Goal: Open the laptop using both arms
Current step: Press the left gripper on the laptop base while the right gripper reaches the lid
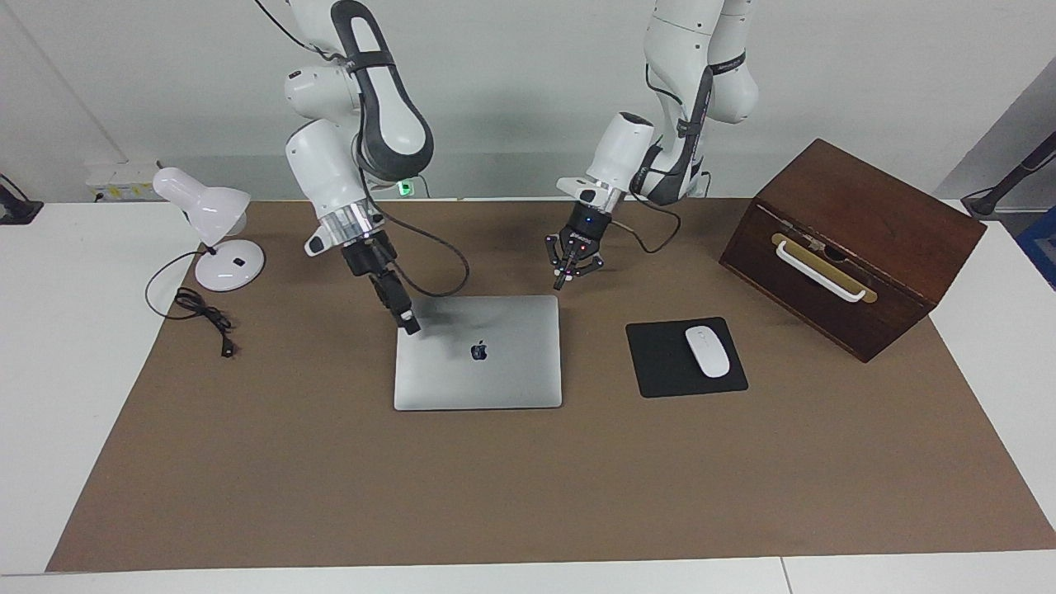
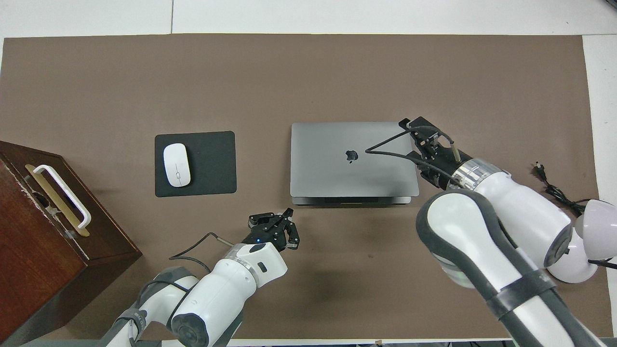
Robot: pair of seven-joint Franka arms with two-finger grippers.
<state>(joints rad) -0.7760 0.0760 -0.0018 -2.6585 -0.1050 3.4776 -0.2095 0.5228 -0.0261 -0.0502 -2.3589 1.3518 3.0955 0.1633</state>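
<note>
- Facing view: laptop (image 1: 478, 353) lies shut, flat, mid-counter (image 1: 528, 487), beside the mouse pad (image 1: 685, 357). Right gripper (image 1: 408, 323) is over the lid corner toward the right arm's end; contact unclear, and I cannot tell its finger state. Left gripper (image 1: 563, 280), fingertips together and empty, hangs just off the corner nearest the robots.
- Step looks like the approach; next probably means pinning the base and catching the lid's lip.
- Overhead view: laptop (image 2: 352, 159) closed, front lip facing the robots. Right gripper (image 2: 418, 132) covers the lid edge, tips hidden by cable. Left gripper (image 2: 282, 226) hovers near the front edge.
</note>
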